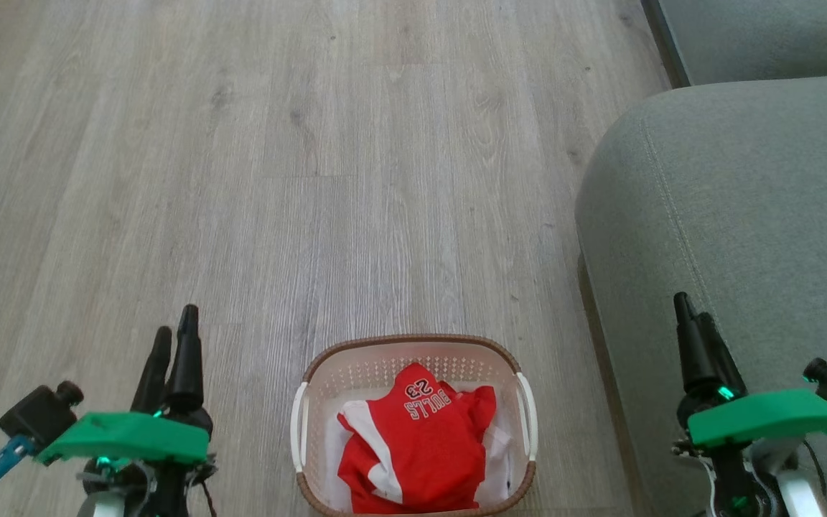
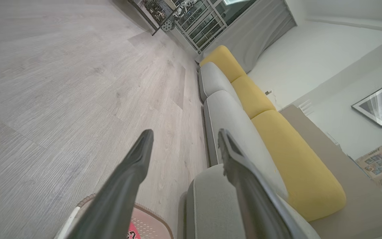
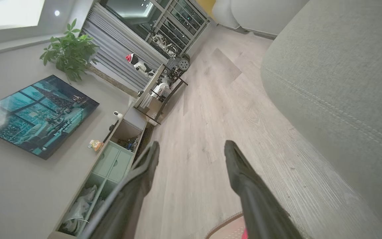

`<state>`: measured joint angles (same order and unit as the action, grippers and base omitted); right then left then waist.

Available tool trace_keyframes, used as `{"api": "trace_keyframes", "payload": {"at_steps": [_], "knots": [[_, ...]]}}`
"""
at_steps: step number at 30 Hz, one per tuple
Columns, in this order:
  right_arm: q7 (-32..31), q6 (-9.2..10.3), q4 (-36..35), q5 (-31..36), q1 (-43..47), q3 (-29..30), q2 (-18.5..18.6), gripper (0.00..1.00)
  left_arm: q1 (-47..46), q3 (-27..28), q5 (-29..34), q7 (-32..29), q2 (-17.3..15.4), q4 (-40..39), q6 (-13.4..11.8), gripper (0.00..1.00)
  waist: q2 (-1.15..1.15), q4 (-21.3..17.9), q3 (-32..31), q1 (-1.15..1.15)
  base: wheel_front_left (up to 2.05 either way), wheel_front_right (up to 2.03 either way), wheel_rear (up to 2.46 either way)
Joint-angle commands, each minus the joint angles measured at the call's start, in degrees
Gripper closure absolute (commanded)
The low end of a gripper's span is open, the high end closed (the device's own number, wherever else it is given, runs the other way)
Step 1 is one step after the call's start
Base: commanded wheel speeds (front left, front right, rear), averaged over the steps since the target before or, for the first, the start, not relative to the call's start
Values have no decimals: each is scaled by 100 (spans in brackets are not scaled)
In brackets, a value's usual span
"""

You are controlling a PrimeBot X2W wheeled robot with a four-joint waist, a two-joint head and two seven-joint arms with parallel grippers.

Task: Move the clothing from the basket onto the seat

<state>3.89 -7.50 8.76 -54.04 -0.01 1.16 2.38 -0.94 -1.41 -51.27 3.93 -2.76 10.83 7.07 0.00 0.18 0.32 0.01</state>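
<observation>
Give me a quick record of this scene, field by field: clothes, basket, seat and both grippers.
basket: small oval cream perforated plastic basket, brown rim, on grey wood floor
clothing: bright red fabric jersey with white trim, crumpled inside the basket
seat: large grey-green upholstered cushion, right of the basket, no clothing on it
left gripper: open, empty, left of basket
right gripper: open, empty, right of basket
</observation>
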Motion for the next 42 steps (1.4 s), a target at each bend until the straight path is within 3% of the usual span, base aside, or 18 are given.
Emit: {"api": "trace_keyframes", "payload": {"at_steps": [1,42], "knots": [[70,0,-254,175,-210,-104,70,0,-302,54,173,76,-87,-257,18,0,0,2,0,0,0,0,0],[747,1,-327,3250,-235,-290,49,0,-387,-113,3221,747,-62,-502,-55,0,0,40,48,0,0,0,0]]}}
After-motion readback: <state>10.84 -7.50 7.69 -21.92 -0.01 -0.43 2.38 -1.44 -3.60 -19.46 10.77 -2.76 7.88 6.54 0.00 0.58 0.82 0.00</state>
